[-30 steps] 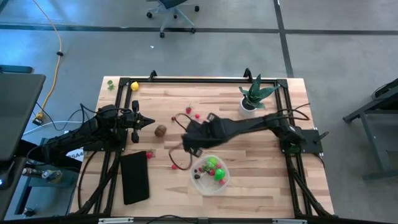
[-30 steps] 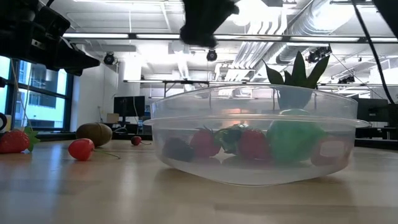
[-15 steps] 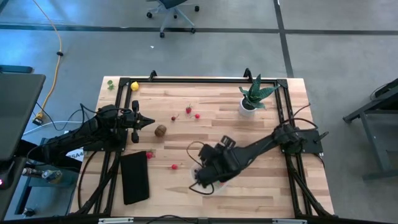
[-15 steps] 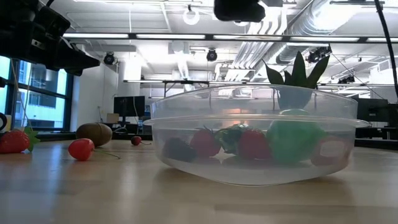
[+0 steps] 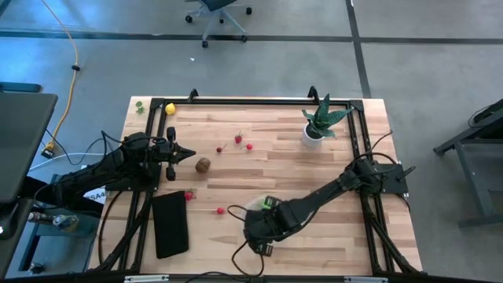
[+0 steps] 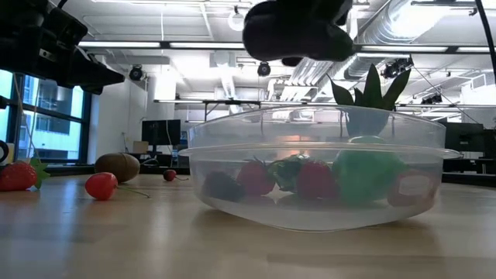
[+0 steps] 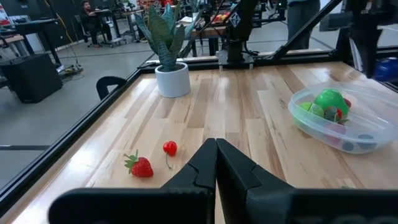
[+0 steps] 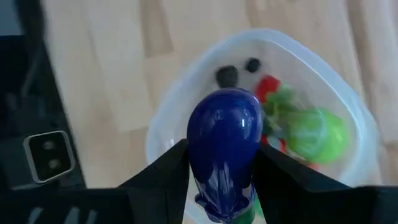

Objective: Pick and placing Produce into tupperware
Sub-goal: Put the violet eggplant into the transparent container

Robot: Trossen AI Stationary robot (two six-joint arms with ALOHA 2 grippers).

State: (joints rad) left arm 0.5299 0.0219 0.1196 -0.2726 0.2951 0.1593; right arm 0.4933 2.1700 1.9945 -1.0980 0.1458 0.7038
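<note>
My right gripper (image 8: 222,154) is shut on a glossy purple produce piece (image 8: 225,121) and hovers over the clear round tupperware (image 8: 163,118), which holds green, red and dark pieces. In the high view the right gripper (image 5: 259,229) covers most of the tupperware; a green piece (image 5: 272,203) shows beside it. The low view has the tupperware (image 6: 318,182) on the table with the right gripper (image 6: 298,31) above it. My left gripper (image 5: 185,155) waits shut at the table's left, by the brown piece (image 5: 203,165). My right gripper pinches the purple piece between its two fingers, one finger (image 8: 171,171) on each long side (image 8: 198,146). The fingers come from above, pointing down. The piece is lifted clear over the tupperware, its rounded end (image 8: 227,102) pointing sideways out from between the fingers.
Loose red pieces (image 5: 249,146) (image 5: 220,211) and a strawberry (image 5: 189,196) lie mid-table, a yellow piece (image 5: 170,108) at the far left corner. A flat black rectangle (image 5: 170,224) lies near left. The potted plant (image 5: 318,124) stands far right. The left wrist view shows a strawberry (image 7: 142,167) and a cherry (image 7: 170,147).
My right gripper has travelled from the table's middle toward the near edge and now hangs over the tupperware, covering it in the high view. The left arm and the loose produce have kept still.
</note>
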